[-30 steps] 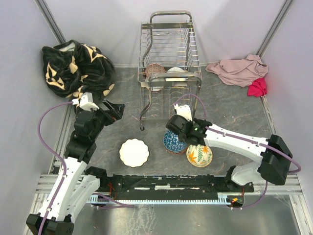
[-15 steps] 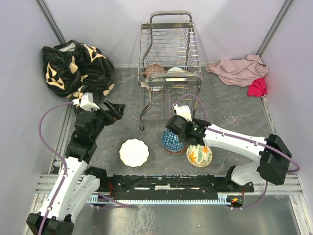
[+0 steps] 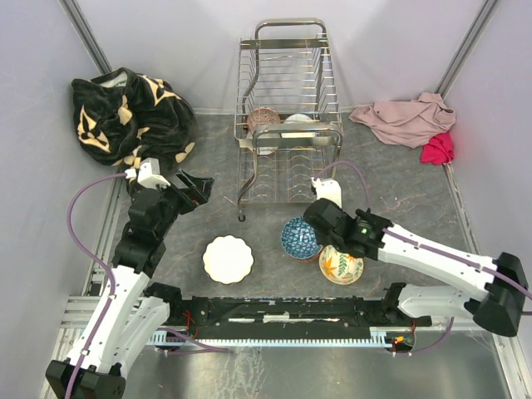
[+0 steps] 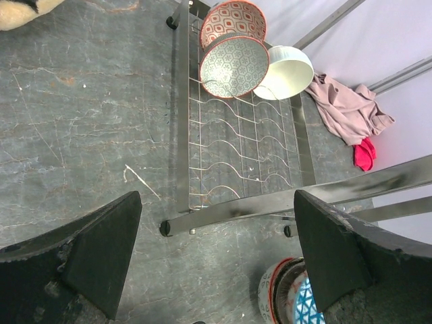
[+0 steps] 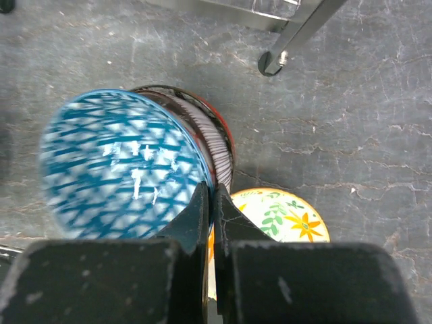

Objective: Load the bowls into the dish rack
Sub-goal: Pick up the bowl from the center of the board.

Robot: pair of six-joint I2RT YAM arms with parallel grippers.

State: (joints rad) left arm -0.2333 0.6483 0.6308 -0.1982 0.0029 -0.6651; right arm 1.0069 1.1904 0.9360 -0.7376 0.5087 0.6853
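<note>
At the middle of the table's (image 3: 208, 158) far edge, your dish rack (image 3: 287, 125) stands upright with its long side running toward you. Three bowls sit on edge in it beyond the row of wire slots: a red-diamond bowl (image 4: 233, 20), a grey-patterned bowl (image 4: 233, 66) against it, and a white bowl (image 4: 287, 71) beside that. The slots nearer you are open room. I cannot tell from these views which tier the bowls are in.

A black blanket (image 3: 129, 112) fills the far left corner. A pink cloth (image 3: 407, 116) lies in the far right corner, and a red cloth (image 3: 438, 148) touches its near side.

Your left gripper (image 4: 216, 256) hangs over bare table just left of the rack's near end. Its jaws are spread wide and hold nothing. There is bare top on both sides of the rack.

A white scalloped plate (image 3: 228, 258) lies flat toward the near edge, apart from the rest.

Your right gripper (image 5: 210, 196) is pinched closed on the right rim of the blue bowl (image 5: 118, 162). The bowl is tilted and sits over a red-rimmed bowl (image 5: 216, 131). The floral bowl (image 5: 283, 212) stands just beside that pair, toward the near edge. One rack foot (image 5: 270, 64) stands near the stack, with a strip of bare table between them.
</note>
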